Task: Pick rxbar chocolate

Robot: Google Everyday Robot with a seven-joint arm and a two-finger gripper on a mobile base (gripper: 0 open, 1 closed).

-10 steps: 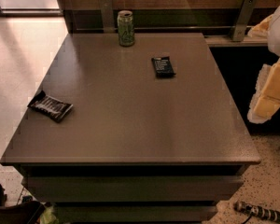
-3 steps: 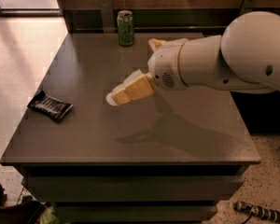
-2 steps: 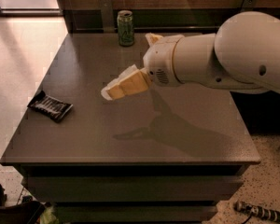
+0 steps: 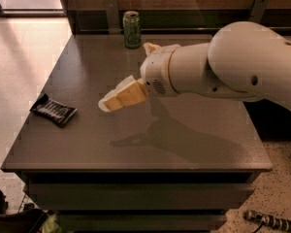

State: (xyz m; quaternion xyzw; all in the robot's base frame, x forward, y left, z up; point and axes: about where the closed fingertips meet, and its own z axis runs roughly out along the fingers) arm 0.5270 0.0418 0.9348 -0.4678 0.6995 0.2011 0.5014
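From my end the gripper point(image 4: 108, 103) hangs over the middle of the table point(image 4: 77, 149), pointing left, and it's spread wide open. The rxbar chocolate point(image 4: 53, 110) lies flat near the table's left edge, well apart from it. A green can point(image 4: 132, 29) stands at the back edge.

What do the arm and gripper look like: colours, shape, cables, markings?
The arm is smooth, bulbous off-white shells, with a cylindrical wrist carrying a small grille patch; a few small dark dots, no cables or markings visible. The gripper, above the table left of centre, is tan-yellow and tapered.
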